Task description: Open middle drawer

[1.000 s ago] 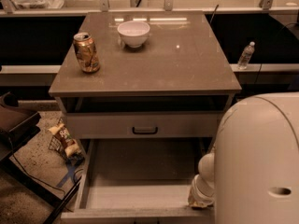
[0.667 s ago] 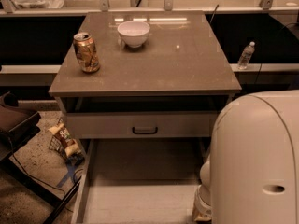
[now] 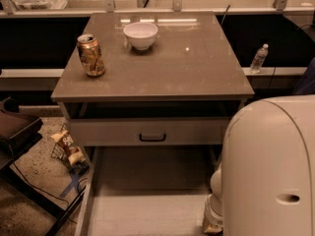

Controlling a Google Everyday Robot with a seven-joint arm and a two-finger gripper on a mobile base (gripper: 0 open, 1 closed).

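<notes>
The middle drawer (image 3: pixel 147 200) stands pulled out below the upper drawer (image 3: pixel 113 132), which is shut and shows its small black bar handle (image 3: pixel 152 137). The middle drawer's wide shallow grey tray runs off the bottom edge of the view, so its front and handle are out of view. My gripper (image 3: pixel 212 224) is low at the tray's right side, mostly hidden behind my white arm shell (image 3: pixel 275 171). The lowest drawer is hidden.
On the brown countertop (image 3: pixel 197 68) stand a drink can (image 3: pixel 91 55) at the left and a white bowl (image 3: pixel 141 35) at the back. A snack bag (image 3: pixel 68 147) lies on the floor to the left, beside a dark chair (image 3: pixel 15 132). A water bottle (image 3: pixel 259 58) stands at the right.
The drawer tray has slid further out toward me, and its front edge has left the bottom of the view. My arm and gripper have drawn back with it.
</notes>
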